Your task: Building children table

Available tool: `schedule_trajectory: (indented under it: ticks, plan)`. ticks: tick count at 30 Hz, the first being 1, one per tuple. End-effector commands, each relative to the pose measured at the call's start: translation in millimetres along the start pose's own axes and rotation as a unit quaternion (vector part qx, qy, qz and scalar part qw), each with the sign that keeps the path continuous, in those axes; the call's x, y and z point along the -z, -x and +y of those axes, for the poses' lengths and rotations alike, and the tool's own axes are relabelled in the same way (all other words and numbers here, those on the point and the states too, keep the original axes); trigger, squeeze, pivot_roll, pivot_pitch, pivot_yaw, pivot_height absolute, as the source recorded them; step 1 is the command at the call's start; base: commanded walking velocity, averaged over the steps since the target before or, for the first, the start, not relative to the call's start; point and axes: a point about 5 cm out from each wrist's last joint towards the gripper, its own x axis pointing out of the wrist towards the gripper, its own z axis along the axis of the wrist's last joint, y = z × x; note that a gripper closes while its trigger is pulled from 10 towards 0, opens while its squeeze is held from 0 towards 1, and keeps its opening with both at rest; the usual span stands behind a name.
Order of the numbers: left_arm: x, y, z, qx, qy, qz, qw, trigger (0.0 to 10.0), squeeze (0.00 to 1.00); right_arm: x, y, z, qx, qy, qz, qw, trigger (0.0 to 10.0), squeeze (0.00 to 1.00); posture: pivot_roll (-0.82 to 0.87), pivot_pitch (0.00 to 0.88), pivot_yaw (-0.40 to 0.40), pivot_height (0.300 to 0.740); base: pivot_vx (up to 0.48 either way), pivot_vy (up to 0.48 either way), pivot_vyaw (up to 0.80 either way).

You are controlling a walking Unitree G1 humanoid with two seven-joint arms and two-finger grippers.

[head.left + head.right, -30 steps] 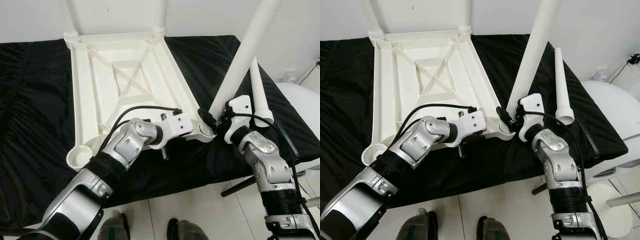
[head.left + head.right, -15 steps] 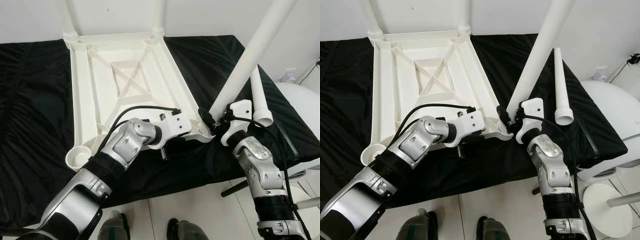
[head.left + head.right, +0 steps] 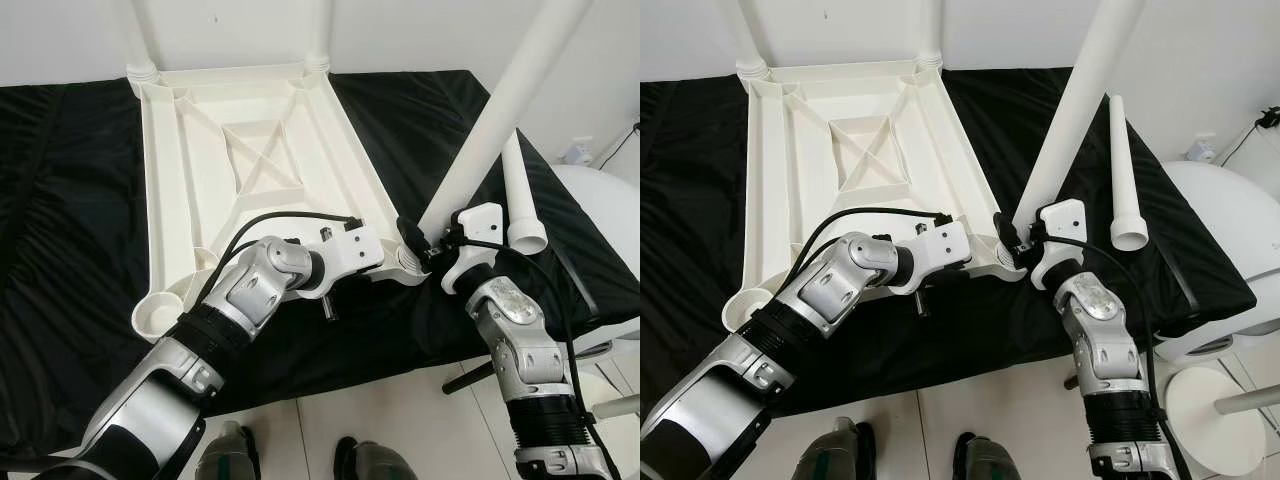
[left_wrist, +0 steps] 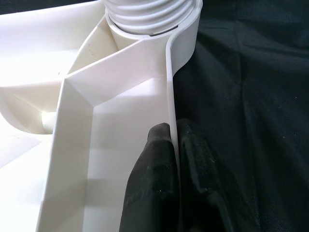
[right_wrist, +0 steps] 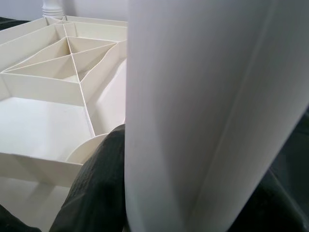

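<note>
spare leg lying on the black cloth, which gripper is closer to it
Right. The right gripper holds the tilted leg just beside the spare leg; the left gripper pinches the tabletop rim.

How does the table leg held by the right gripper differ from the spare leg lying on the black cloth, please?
The held leg stands tilted, its lower end at the upturned tabletop's near corner socket; the spare leg lies flat on the cloth, apart from the tabletop. The right gripper grips the held leg; nothing touches the spare leg. The held leg looks thicker, though it is nearer the camera. Both are white, tapered plastic tubes.
</note>
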Motion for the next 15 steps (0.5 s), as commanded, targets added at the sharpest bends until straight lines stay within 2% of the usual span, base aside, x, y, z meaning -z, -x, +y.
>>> schedule_trajectory:
  ticks: [1,7,15]
  plan:
    - [-7.8,9.2,13.2,-0.043,-0.013,-0.019,0.999,10.0,0.0,47.0,16.3,4.0,0.027,-0.03,0.105,0.994,10.0,0.0,-0.01,0.114,-0.043,0.74,0.0,0.0,0.0]
    - [-7.2,10.2,13.5,-0.043,-0.013,-0.018,0.999,10.0,0.0,48.9,16.1,8.5,0.058,-0.049,0.099,0.992,10.0,0.0,-0.01,0.115,-0.04,0.74,0.0,0.0,0.0]
    - [-7.7,10.0,13.4,-0.042,-0.014,-0.019,0.999,10.0,0.0,45.7,14.1,3.1,0.097,-0.06,0.09,0.989,10.0,0.0,-0.01,0.118,-0.038,0.74,0.0,0.0,0.0]
